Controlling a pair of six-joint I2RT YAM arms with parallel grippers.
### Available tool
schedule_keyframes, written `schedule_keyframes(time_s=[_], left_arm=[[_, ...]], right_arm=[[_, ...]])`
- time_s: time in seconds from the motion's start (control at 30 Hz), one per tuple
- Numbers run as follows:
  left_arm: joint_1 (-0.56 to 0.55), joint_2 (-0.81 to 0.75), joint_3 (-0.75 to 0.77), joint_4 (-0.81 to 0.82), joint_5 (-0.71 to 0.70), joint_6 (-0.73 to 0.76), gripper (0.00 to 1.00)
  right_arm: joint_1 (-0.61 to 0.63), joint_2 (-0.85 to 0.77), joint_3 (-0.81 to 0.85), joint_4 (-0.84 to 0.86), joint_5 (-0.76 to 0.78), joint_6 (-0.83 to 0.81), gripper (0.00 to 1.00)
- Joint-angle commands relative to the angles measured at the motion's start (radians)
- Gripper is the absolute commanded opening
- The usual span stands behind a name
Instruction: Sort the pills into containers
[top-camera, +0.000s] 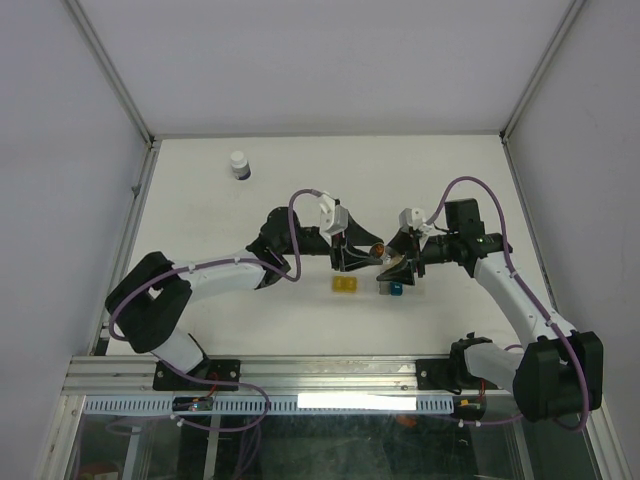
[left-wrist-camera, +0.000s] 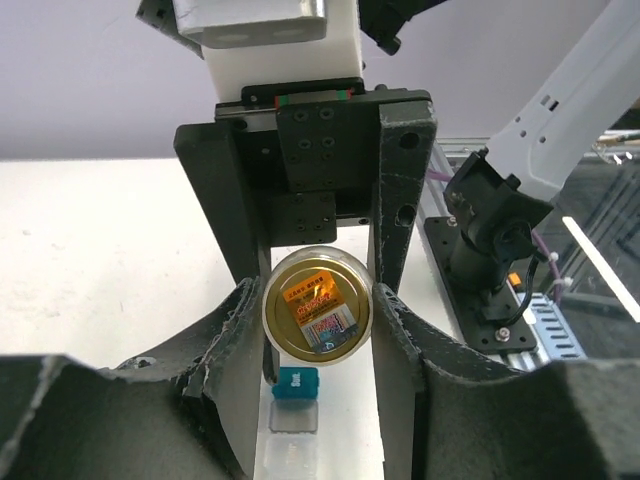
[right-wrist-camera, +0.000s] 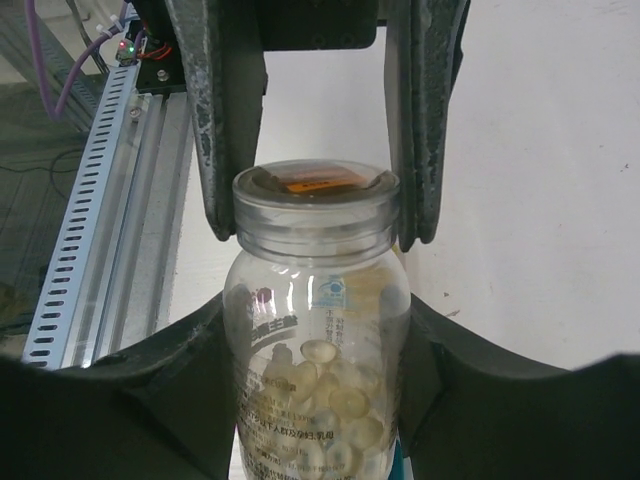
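ok so both arms meet abt mid-frame in the top view, w/ a clear pill bottle (right-wrist-camera: 318, 285) held up off the table (top-camera: 300, 190) betw them. Left gripper (left-wrist-camera: 317, 303) is clamped tight on the bottle's cap (right-wrist-camera: 315, 190): in its own wrist cam the round lid sits snug betw the two fingers, both touching it. Right gripper (right-wrist-camera: 315, 325) is pinching the bottle body from the other end, fingers pressed on both sides. The pills (right-wrist-camera: 320, 395), pale oval ones, are piled inside the bottle, low in the right wrist view, cap on. Containers: yellow container (top-camera: 345, 285) sits on the table just below the left gripper in the top view. The teal container (top-camera: 396, 290) is a bit to the right of it, under the right gripper, near the yellow one but apart. In the left wrist cam the teal one is bottom centre, right below the cap, w/ a clear section (left-wrist-camera: 293, 417) joined on its lower side. Can't tell if either has pills in. White bottle w/ dark band (top-camera: 239, 165) stands upper left in the top view, well apart from the rest.
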Motion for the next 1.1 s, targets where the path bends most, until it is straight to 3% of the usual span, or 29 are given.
schedule_keyframes(time_s=[0.0, 0.17, 0.3, 0.83, 1.07], left_arm=[[-0.053, -0.094, 0.018, -0.141, -0.235, -0.168, 0.00], [-0.151, -0.187, 0.018, -0.381, -0.696, -0.409, 0.00], [-0.216, -0.195, 0.049, -0.514, -0.960, -0.429, 0.00], [-0.244, -0.208, 0.028, -0.516, -1.194, -0.447, 0.00], [-0.244, -0.210, -0.008, -0.447, -1.196, -0.526, 0.00]], right_arm=[[-0.004, -0.002, 0.045, 0.039, -0.007, 0.015, 0.00], [-0.007, 0.004, 0.043, 0.069, 0.004, 0.053, 0.00], [-0.008, 0.007, 0.041, 0.078, 0.003, 0.069, 0.00], [-0.024, -0.003, 0.032, 0.118, 0.019, 0.118, 0.00], [-0.023, -0.004, 0.028, 0.129, 0.026, 0.127, 0.00]])
